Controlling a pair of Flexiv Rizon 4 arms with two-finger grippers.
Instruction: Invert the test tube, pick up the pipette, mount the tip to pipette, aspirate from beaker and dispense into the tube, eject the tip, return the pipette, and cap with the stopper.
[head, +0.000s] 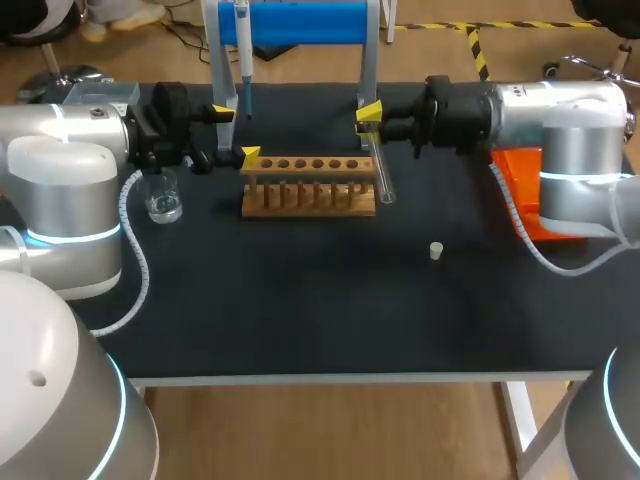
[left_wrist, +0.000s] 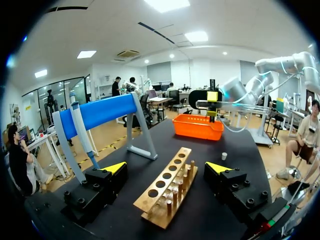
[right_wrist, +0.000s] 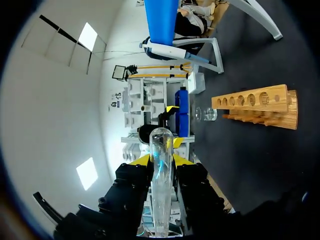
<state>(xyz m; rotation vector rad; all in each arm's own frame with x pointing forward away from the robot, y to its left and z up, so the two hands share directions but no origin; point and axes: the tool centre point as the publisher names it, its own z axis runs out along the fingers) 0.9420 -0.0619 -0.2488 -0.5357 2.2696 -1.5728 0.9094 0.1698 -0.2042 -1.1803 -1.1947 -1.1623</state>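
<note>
Nearest the robot on the black table (head: 300, 310), a small white stopper (head: 436, 250) stood alone, well apart from everything else. Farther in, a wooden rack (head: 309, 185) with a row of round holes lay across the middle. Near its left end sat a clear beaker (head: 163, 197) with a little liquid in the bottom, just beside the coiled white cable (head: 127, 205) hanging from the left arm. The left gripper (head: 236, 132) hung at the rack's left end with its fingers spread wide and nothing in them. In its wrist view the rack ran straight ahead between the two yellow tips and touched neither. At the rack's right end the right gripper (head: 366, 118) had its fingers closed on a glass test tube (head: 383, 180). The tube stuck out past the yellow tips with its rounded closed end outermost and lay about level, well above the table, by the rack's right end. That end did not touch the table. Behind the right arm lay an orange tray (head: 530, 195), partly hidden by the arm. At the far edge stood a stand (head: 300, 22) with a blue bar on pale legs. The pipette (head: 242, 50) hung from it by the left leg, just behind the left gripper.
</note>
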